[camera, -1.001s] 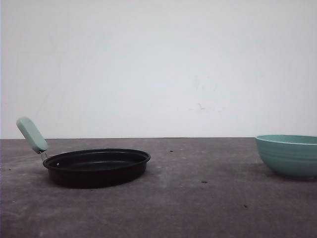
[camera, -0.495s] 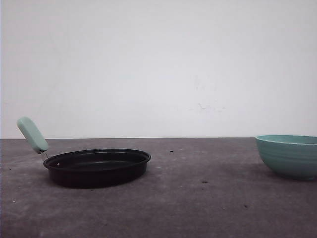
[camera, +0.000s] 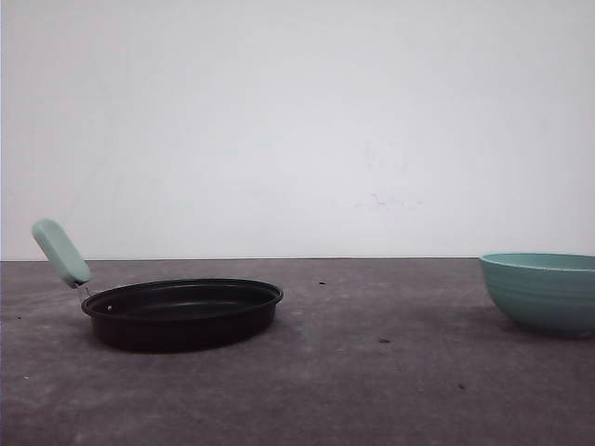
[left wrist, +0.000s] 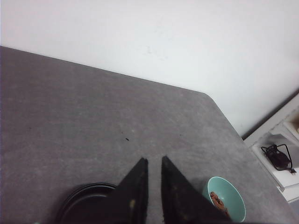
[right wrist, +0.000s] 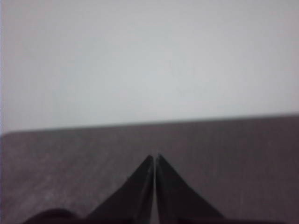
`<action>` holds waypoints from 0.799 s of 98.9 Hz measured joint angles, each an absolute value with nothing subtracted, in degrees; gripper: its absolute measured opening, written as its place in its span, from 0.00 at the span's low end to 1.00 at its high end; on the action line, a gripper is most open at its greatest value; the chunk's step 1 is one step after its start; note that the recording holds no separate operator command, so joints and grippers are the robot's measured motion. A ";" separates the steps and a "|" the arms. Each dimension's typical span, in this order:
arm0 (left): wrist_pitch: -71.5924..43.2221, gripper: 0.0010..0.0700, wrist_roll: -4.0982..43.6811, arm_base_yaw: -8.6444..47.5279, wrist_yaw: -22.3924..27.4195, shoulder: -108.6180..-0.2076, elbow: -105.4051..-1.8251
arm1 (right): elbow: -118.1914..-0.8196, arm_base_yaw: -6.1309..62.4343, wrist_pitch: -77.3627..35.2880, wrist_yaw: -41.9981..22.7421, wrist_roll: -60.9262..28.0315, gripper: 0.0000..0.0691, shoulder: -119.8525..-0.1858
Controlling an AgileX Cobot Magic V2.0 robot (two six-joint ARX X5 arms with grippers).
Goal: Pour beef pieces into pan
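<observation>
A shallow black pan (camera: 182, 312) sits on the left of the grey tabletop (camera: 372, 390) in the front view, its pale mint-green handle (camera: 61, 253) angled up and away to the left. We see nothing inside it from this low angle. Well apart from it, at the right edge of the same view, stands a teal ribbed bowl (camera: 541, 292), cut off by the frame.

From our left wrist camera, the left gripper (left wrist: 154, 161) hangs above the tabletop (left wrist: 93, 121) with its two dark fingers (left wrist: 136, 186) a narrow slot apart, holding nothing. The rim of the pan (left wrist: 84, 198) shows just beside one finger, and the bowl (left wrist: 229, 200) lies on the other side, near the tabletop's rounded corner. Inside the bowl we make out the beef pieces (left wrist: 217, 199), a small reddish-brown heap against one side of its teal wall. Beyond the corner, a white shelf (left wrist: 280, 140) carries a coil of black cable (left wrist: 279, 156).

Our right wrist camera is blurred. It shows the right gripper (right wrist: 154, 157) with its fingertips drawn together, only a hairline between them, and nothing clamped. The tabletop (right wrist: 233, 154) runs back to a plain white wall (right wrist: 149, 60). A dark rounded shape in the lower corner is too soft for us to identify.
</observation>
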State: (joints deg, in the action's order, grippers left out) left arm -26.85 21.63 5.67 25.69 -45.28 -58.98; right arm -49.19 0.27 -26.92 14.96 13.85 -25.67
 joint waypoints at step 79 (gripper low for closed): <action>-28.88 0.68 25.41 5.65 8.91 -45.34 -58.17 | -63.35 0.27 -41.47 16.36 12.16 0.90 -46.28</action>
State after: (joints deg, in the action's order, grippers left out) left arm -28.88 25.41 5.65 8.91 -45.34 -58.17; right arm -63.35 0.27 -41.47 16.36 12.16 -46.28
